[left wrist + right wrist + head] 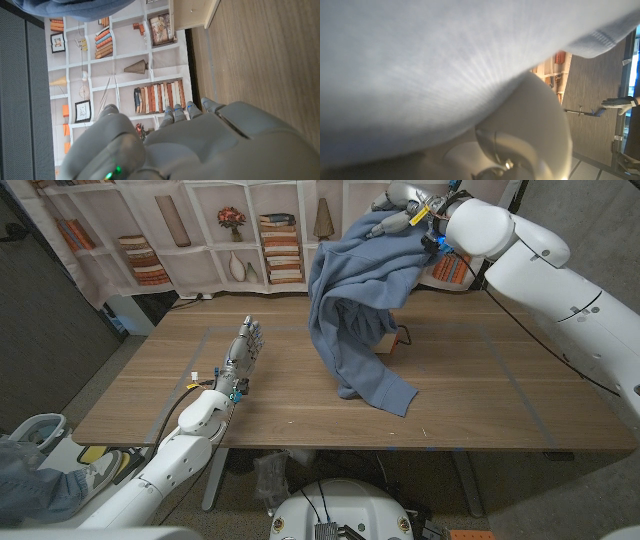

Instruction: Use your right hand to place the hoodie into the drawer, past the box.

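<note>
A blue hoodie hangs high over the far middle of the wooden table, gripped at its top by my right hand. Its lower end and a sleeve trail down onto the tabletop. Behind the hanging cloth a small cardboard box peeks out. The hoodie's fabric lies close over my right hand in the right wrist view. My left hand hovers above the table's left part, fingers straight and together, holding nothing; the left wrist view has its back and a blue hoodie edge.
A backdrop printed with bookshelves stands behind the table. A light wooden piece sits at the table's far edge in the left wrist view. Bare tabletop lies on the right side and along the front edge.
</note>
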Robot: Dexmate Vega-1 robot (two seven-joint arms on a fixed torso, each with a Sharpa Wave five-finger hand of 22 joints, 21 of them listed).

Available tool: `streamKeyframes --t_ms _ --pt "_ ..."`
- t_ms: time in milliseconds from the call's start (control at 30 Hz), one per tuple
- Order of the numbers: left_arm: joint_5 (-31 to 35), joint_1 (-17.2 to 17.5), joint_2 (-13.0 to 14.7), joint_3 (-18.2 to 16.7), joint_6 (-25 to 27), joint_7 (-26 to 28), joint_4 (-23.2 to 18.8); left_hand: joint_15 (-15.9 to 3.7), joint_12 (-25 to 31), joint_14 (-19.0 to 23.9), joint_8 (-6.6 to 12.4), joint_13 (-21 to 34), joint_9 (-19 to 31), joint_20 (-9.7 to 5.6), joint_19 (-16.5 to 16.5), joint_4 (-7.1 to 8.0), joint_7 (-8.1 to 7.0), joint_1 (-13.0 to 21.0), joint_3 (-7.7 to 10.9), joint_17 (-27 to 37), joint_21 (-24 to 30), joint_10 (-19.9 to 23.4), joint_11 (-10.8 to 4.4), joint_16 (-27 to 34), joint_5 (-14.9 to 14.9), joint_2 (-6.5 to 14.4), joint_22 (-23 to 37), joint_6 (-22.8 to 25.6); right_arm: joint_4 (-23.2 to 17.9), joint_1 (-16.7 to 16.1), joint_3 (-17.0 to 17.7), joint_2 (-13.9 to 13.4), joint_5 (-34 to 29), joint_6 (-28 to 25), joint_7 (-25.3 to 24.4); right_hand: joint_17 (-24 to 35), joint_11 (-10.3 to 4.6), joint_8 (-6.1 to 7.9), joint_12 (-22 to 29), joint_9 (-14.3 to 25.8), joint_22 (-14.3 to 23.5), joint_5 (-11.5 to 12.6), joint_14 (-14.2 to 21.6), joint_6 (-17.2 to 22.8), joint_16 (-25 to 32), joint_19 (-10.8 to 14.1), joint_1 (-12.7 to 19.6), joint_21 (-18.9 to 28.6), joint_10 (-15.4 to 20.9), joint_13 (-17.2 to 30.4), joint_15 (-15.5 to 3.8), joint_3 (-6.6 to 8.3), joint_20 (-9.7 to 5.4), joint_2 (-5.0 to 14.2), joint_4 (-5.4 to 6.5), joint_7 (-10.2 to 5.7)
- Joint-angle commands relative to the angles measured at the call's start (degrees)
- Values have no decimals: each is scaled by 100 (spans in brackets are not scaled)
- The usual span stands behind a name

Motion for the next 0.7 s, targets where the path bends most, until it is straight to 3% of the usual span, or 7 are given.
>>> streamKeyframes --t_ms 33,700 --pt "-50 39 -2 -50 -26 -29 59 -7 24 -47 3 20 23 -165 -68 19 -5 24 -26 29 22 -32 -5 35 -13 58 20 -3 447 36 -176 267 -199 166 -237 26 -21 -11 15 19 7 44 206 58 -4 -16 836 45 31 18 -524 38 -907 889 13 1" --pt "-69 44 -37 -46 -44 -53 123 -3 23 -48 3 20 24 -163 -72 18 -12 30 -43 29 24 -35 13 36 -17 63 20 -2 1113 14 -380 569 -321 444 -389 46 -29 -37 -17 26 -46 42 187 74 -41 -52 781 76 48 40 -527 47 -905 884 22 -14"
